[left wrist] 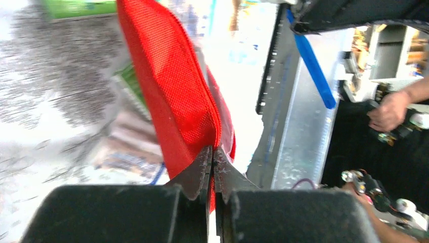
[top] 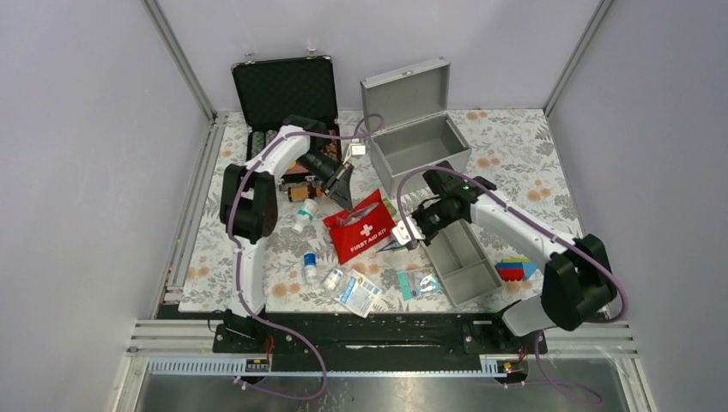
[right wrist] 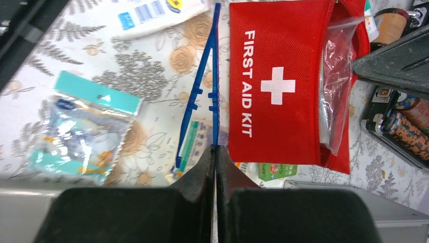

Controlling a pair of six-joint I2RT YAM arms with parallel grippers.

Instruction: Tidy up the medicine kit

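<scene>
Pouch (left wrist: 172,86) edge clamped in left gripper (left wrist: 212,164); right gripper (right wrist: 215,154) pinches tweezers (right wrist: 194,101) end: lift gently, carry to tray (top: 464,257).

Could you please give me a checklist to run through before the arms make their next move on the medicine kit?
1. Left fingers shut on the edge of the red pouch: ok.
2. Right fingers shut on one tip of the blue tweezers: ok.
3. Metal box has its lid up, so it can take items: ok.
4. Grey tray is out on the table beside the right arm, with nothing seen in it: ok.
5. Pouch zipped shut before it is moved: not ok; it gapes open and a clear bag shows inside.
6. Tweezers grip is firm enough to carry them: cannot tell.
</scene>
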